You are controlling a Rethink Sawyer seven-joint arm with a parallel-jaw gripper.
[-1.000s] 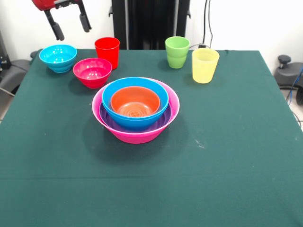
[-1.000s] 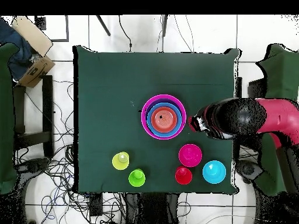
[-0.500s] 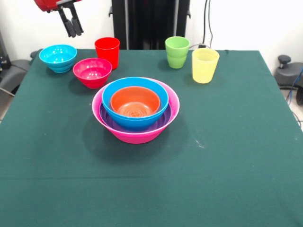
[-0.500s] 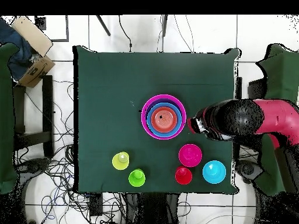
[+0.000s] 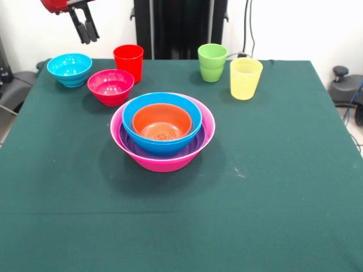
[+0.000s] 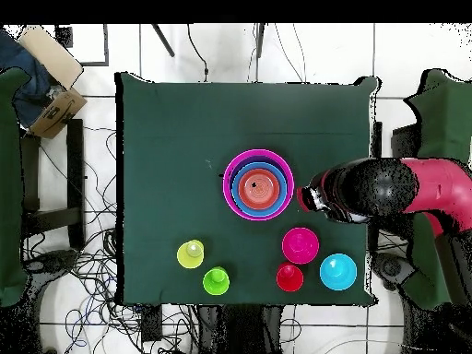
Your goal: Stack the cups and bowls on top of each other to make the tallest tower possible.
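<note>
Tower [image 5: 163,131]: nested pile mid-counter, a little toward the side where the small bowls sit; pink bowl [image 5: 205,136] outermost, purple bowl [image 5: 193,148] showing as a ring inside it, then a blue bowl [image 5: 162,126], orange bowl [image 5: 162,122] innermost. Overhead shows the same rings [image 6: 259,184].
Loose bowls: magenta-red bowl [image 5: 110,86] just beyond the tower's far-left in the front view; cyan bowl [image 5: 70,69] farther out near the counter's corner.
Cups: red cup [image 5: 129,62] just behind the magenta-red bowl, upright; green cup [image 5: 212,62] and yellow cup [image 5: 245,78] close together along the far edge, both upright, well apart from the tower.
Claw [image 5: 87,26]: high above the counter at the front view's upper left, just off the tower's left side; fingers drawn close together, nothing between them. Close beside the tower as seen from above, but higher.
Hidden / unclear: only one blue bowl can be made out in the pile. Overhead, the arm [image 6: 396,187] reaches in from the right edge and its dark wrist covers the claw. Purple bowl's body hidden by the blue one.
Edges / room: counter [image 5: 272,187] has a dark green cloth; whole near half in the front view is bare, also the right side beyond the yellow cup. Cyan bowl sits close to the counter's edge.
</note>
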